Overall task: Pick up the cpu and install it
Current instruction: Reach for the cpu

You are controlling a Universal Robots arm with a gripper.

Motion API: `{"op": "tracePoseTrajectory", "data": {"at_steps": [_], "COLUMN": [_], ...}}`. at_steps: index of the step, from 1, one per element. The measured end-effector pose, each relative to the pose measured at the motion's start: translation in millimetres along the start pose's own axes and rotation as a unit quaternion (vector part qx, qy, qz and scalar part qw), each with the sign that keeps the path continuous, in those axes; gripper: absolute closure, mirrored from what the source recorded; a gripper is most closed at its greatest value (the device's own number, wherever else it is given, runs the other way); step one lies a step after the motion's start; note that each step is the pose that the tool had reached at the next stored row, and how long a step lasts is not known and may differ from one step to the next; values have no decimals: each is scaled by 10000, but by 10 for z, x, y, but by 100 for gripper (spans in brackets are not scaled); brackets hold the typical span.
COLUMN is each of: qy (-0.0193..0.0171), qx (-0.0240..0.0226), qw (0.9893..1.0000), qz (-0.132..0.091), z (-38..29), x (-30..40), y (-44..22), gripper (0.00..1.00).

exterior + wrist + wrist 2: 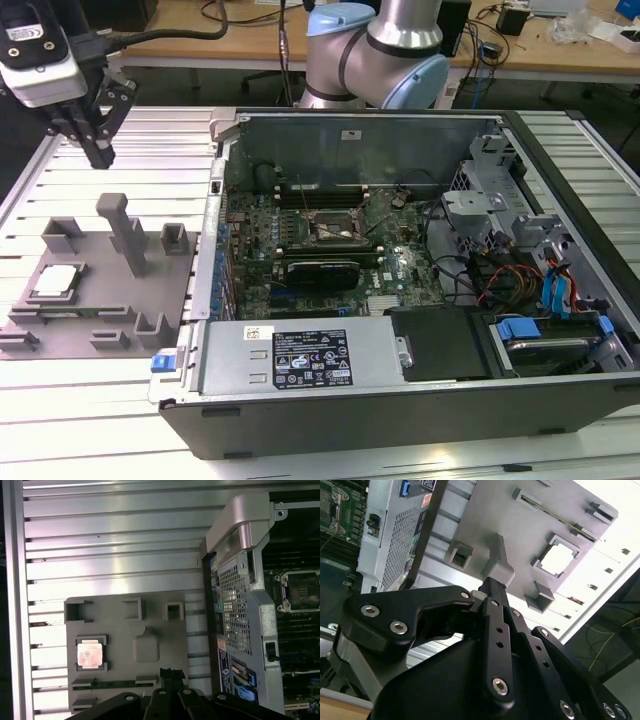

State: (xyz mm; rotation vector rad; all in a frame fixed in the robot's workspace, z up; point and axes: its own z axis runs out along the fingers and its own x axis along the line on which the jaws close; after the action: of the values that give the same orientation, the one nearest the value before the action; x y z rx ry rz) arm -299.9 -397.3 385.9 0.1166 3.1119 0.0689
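Observation:
The cpu [55,281] is a small silvery-white square lying flat in a recessed nest on the grey fixture plate [100,300], at the exterior view's left. It also appears in both wrist views as the cpu [559,560] and the cpu [90,655]. My gripper [100,152] hangs well above the slatted table, beyond the plate's far edge and apart from the chip. Its black fingers [492,600] are shut with nothing between them, and their tips [171,673] meet. The black-framed socket [338,228] sits on the motherboard inside the open computer case.
The open computer case [400,400] lies on the exterior view's right, with its power supply [300,357] at the near side and drive cages [500,215] at the right. A tall grey post [122,232] and several small blocks stand on the fixture plate. The arm's base [375,50] rises behind the case.

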Motion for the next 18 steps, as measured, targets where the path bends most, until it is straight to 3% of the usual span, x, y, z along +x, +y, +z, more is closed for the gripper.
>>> {"op": "tracePoseTrajectory", "data": {"at_steps": [8,18], "qy": [0,-4], "qx": [0,-1], "qw": [10000,10000], "qz": [-1,-1], "z": [106,309], "x": [148,451], "y": [-16,-42], "gripper": [89,89]}}
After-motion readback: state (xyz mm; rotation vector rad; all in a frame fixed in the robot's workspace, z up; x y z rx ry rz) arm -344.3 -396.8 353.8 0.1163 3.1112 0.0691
